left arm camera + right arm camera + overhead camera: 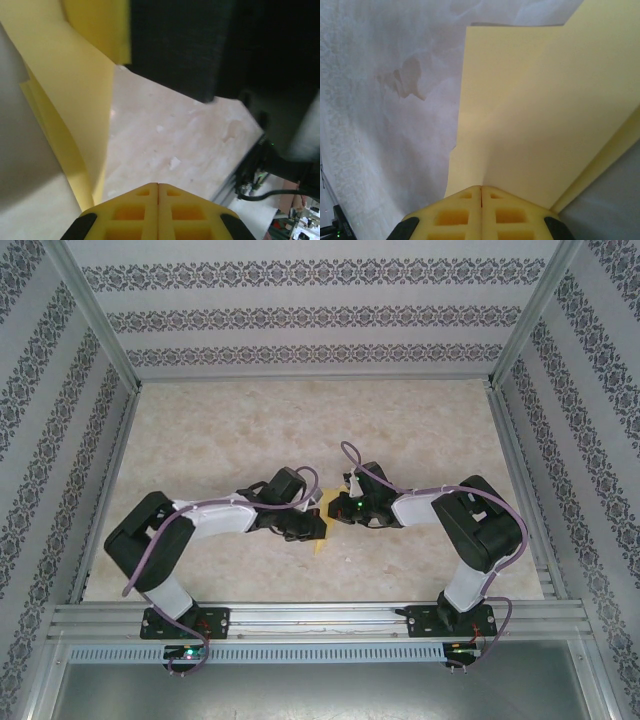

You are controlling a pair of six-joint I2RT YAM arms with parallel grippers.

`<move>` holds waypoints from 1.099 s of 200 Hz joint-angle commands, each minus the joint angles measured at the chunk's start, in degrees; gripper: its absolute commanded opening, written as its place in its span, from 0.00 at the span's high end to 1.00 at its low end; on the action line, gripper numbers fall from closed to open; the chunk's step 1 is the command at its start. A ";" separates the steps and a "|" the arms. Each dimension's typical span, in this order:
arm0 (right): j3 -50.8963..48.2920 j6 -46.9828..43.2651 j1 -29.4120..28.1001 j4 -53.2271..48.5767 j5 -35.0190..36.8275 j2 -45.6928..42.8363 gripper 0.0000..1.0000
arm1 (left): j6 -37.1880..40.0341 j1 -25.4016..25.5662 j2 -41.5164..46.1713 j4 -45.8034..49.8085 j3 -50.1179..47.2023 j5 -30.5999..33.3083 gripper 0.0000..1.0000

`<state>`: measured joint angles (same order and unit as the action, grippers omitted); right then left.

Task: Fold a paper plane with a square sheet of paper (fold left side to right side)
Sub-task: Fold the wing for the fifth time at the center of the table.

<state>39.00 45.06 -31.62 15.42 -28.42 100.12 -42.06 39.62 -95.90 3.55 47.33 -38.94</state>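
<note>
Folding looks to be in its middle stage, by my reading: the square sheet of paper (pixel 545 110) is no flat square but already carries at least one crease, since the left wrist view shows stacked yellow layers along one edge; no finished dart shape is visible, so several folds appear to be left.

Both claws meet over the sheet at the middle of the table (pixel 300 420), just beside each other; the right gripper (pixel 481 192) has its pads pressed together with no gap, and its tips meet the paper, though whether they pinch it or press it flat I cannot tell; the left gripper (pixel 158 192) is likewise closed tight, with a raised flap of the sheet running just beside its left pad, and a grip on it is not certain.

Next, I judge, the raised left portion must be carried over to the right side and laid edge on edge; that calls for one claw to pin the paper while the other sweeps across and then rubs the crease down.

From above, most of the sheet is hidden under the fingers; a small yellow corner points toward the near edge, so its long axis seems to run near to far, between the two claws.
</note>
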 commanded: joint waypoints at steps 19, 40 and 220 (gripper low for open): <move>-1.47 -1.64 0.26 -6.11 5.57 3.11 1.00 | 4.96 -0.85 -3.77 3.41 2.17 3.97 0.94; -1.47 -1.61 0.20 -5.99 5.31 2.74 1.00 | 5.10 -0.83 -4.69 3.13 1.23 4.53 0.94; 7.91 -6.78 4.34 -11.19 1.75 0.82 1.00 | 3.15 -0.77 -4.89 -0.67 -4.44 3.78 0.96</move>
<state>46.24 40.03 -27.83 5.37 -27.86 99.02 -39.03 38.98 -100.25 -0.51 44.73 -37.39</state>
